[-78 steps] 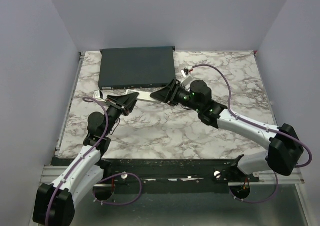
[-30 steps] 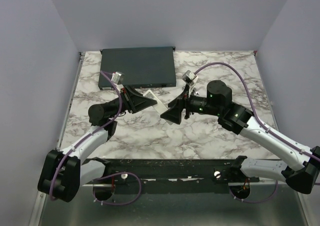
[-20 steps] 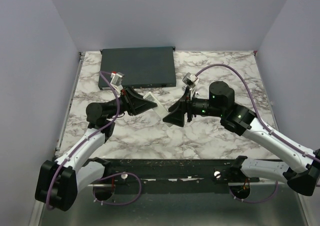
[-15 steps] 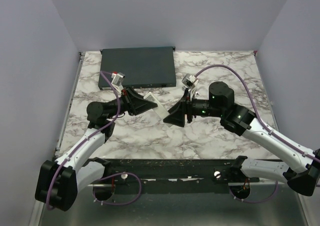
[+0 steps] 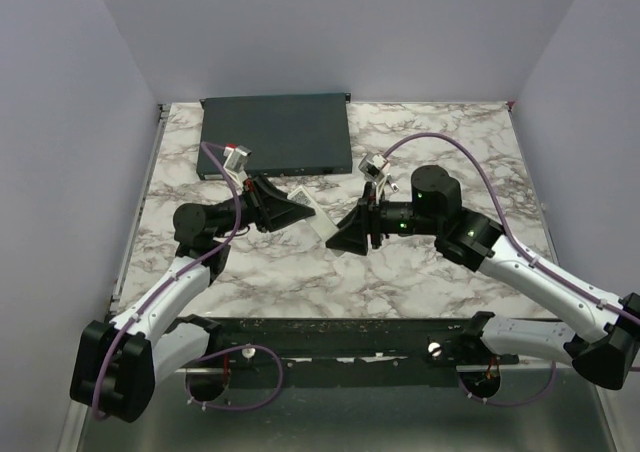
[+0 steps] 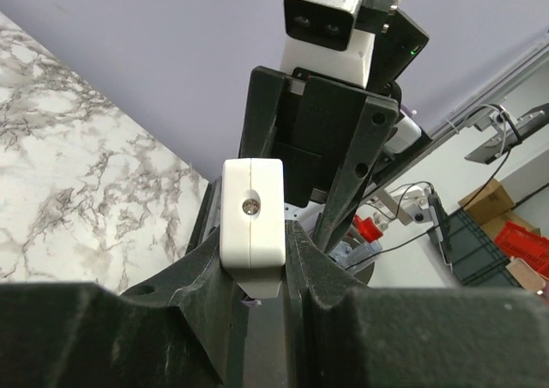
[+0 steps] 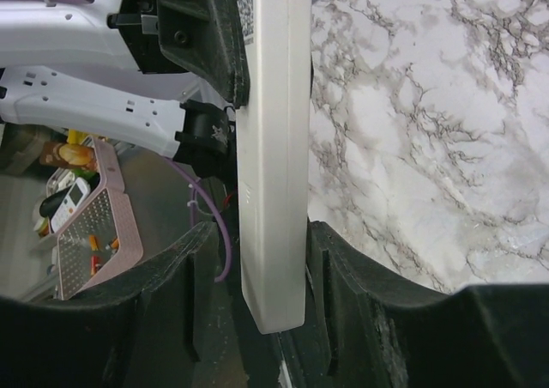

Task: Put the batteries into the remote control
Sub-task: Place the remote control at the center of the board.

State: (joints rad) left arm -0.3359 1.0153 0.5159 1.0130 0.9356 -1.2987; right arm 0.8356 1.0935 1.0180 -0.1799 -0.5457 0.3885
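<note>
White and single, the remote control (image 6: 252, 221) hangs above the desk's (image 5: 450, 142) middle between two grippers, the left gripper (image 6: 253, 259) clamped tight on one end, the right gripper's (image 7: 266, 233) half-spread jaws flanking the other, contact unclear, one dark-grey box (image 5: 275, 132) at the far-left corner, the remote's buttons hidden.

remote control (image 5: 322, 224): above surface (image 5: 450, 152), between left fingers (image 5: 285, 210) and right fingers (image 5: 352, 234) | box (image 5: 275, 132): behind them, on surface, far-left

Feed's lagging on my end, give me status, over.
Left gripper shut on remote control, held aloft. Right gripper open, straddling its other end. No batteries in sight, nothing in the way.
</note>
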